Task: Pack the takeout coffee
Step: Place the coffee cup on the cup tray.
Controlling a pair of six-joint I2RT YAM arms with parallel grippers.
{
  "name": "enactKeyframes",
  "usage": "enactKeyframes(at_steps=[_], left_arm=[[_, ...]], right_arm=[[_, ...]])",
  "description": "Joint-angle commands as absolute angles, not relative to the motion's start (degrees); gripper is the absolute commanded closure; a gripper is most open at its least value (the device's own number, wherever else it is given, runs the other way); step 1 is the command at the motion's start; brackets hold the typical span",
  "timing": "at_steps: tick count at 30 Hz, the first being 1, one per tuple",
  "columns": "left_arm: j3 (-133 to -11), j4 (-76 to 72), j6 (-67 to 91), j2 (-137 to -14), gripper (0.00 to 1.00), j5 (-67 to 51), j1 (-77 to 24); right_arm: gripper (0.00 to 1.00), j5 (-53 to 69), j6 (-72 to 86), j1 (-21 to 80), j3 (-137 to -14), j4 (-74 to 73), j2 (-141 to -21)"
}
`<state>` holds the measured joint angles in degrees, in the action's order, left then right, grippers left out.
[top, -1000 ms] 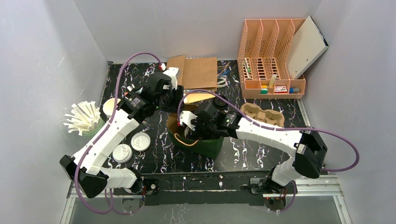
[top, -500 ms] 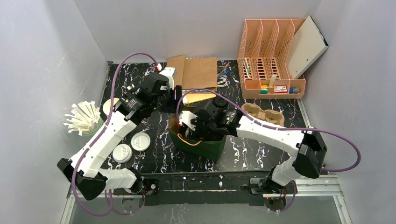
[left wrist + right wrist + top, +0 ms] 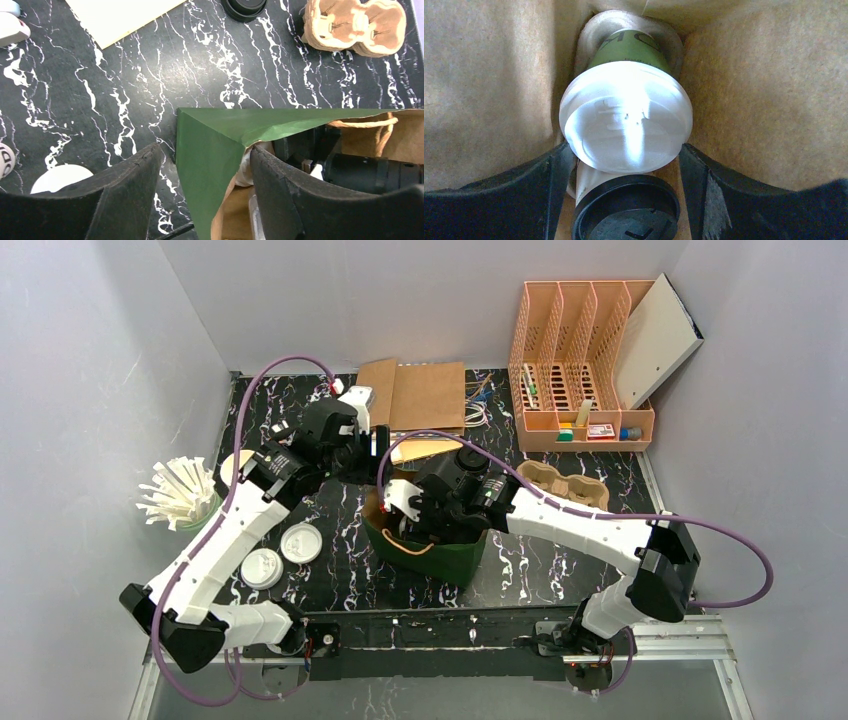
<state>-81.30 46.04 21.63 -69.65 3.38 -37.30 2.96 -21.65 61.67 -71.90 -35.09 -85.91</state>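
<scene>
A green paper bag stands open mid-table. Down inside it, in the right wrist view, a green cup with a white lid and a white cup with a black lid sit in a pulp carrier. My right gripper reaches into the bag and stands open, one finger on either side of the cups. My left gripper hovers at the bag's far left corner. It is open, with the green rim loose between its fingers.
White straws stand in a cup at far left, with two white lids near them. An empty pulp carrier lies right of the bag. Flat brown bags and an orange file rack stand at the back.
My left gripper has opened off the bag's rim and pulled slightly back and left. The bag has settled a little. The right gripper stays open inside the bag.
</scene>
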Motion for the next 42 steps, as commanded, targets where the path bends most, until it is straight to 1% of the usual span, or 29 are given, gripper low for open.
enactKeyframes(at_steps=[1, 4, 6, 10, 12, 14, 19, 22, 24, 26, 29, 33, 35, 36, 38, 42], left_arm=[[-80.8, 53.1, 22.6, -67.4, 0.4, -1.9, -38.6], [-81.7, 53.1, 24.4, -67.3, 0.64, 0.1, -38.5], [-82.2, 51.7, 25.2, -66.6, 0.65, 1.6, -38.1], [-83.1, 48.5, 26.3, -65.5, 0.54, 0.7, -37.8], [-84.1, 48.0, 27.0, -65.3, 0.54, 0.7, -37.7], [-85.2, 48.1, 27.2, -65.5, 0.57, 1.0, -37.6], [-87.8, 52.5, 27.1, -65.8, 0.72, 1.2, -37.7], [-89.0, 57.7, 27.9, -65.9, 0.87, 2.2, -37.6], [-89.2, 59.7, 29.3, -65.5, 0.89, 2.6, -37.6], [-88.8, 60.5, 30.7, -64.5, 0.88, 3.5, -37.7], [-87.1, 59.9, 31.3, -62.9, 0.79, 3.1, -37.7], [-84.9, 59.5, 30.0, -63.3, 0.56, 0.6, -37.7], [-84.1, 58.7, 28.6, -63.9, 0.47, 0.1, -37.7], [-84.0, 58.6, 27.7, -64.7, 0.45, 0.0, -37.7], [-84.2, 59.0, 26.4, -66.3, 0.45, 0.0, -37.7], [-83.6, 58.4, 24.9, -67.9, 0.49, 0.0, -37.7]], right_arm=[[0.53, 0.8, -20.4, 61.1, -74.2, -26.4, -84.2], [0.53, 0.8, -20.5, 61.0, -73.7, -26.3, -84.2], [0.53, 0.9, -20.6, 61.1, -73.6, -26.2, -84.1], [0.53, 1.2, -20.7, 61.1, -73.2, -26.2, -84.1], [0.53, 1.3, -20.7, 61.0, -73.0, -26.1, -84.1], [0.53, 1.5, -20.7, 61.1, -72.8, -26.1, -84.1], [0.53, 1.5, -20.8, 61.0, -72.2, -25.9, -83.6], [0.53, 1.9, -20.8, 61.0, -71.9, -25.8, -83.5], [0.53, 2.1, -20.8, 61.0, -71.7, -25.8, -83.4], [0.53, 2.2, -20.7, 61.0, -71.6, -25.8, -83.3], [0.53, 2.2, -20.7, 61.0, -71.3, -25.8, -83.1], [0.53, 2.5, -20.7, 61.0, -71.2, -25.8, -82.8], [0.53, 2.6, -20.7, 61.0, -71.1, -25.9, -82.8], [0.53, 2.7, -20.7, 61.1, -71.1, -26.0, -82.7], [0.53, 2.8, -20.7, 61.0, -71.1, -26.0, -82.7], [0.53, 2.6, -20.7, 61.1, -71.4, -26.0, -82.8]])
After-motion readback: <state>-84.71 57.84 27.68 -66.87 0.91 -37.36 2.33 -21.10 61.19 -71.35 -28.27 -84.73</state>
